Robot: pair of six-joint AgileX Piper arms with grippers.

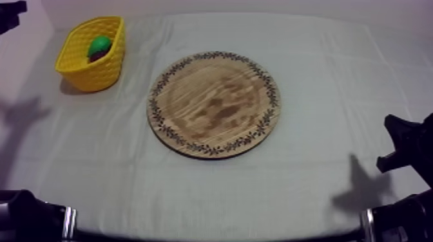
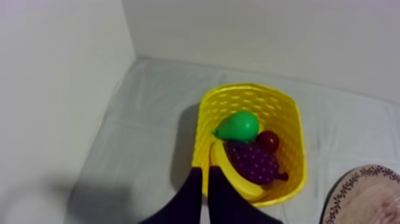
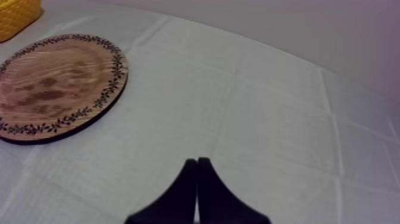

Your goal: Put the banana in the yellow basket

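Observation:
The banana (image 2: pixel 230 176) lies inside the yellow basket (image 2: pixel 250 90), curved under a bunch of grapes (image 2: pixel 253 161). A green pear (image 2: pixel 238 126) and a small red fruit (image 2: pixel 268 140) share the basket with them. My left gripper (image 2: pixel 206 173) hangs high to the left of the basket, fingers together as a narrow wedge with nothing in them. From above, the basket (image 1: pixel 96 74) stands at the far left with the pear (image 1: pixel 100 45) showing, and the round wooden board (image 1: pixel 214 103) in the middle is bare. My right gripper (image 3: pixel 197 162) is shut over the cloth, to the right of the board (image 3: pixel 53 86).
A wall rises just left of and behind the basket. Low at the table's right side sits my right arm (image 1: pixel 403 143). Open cloth stretches in front of the board and to its right.

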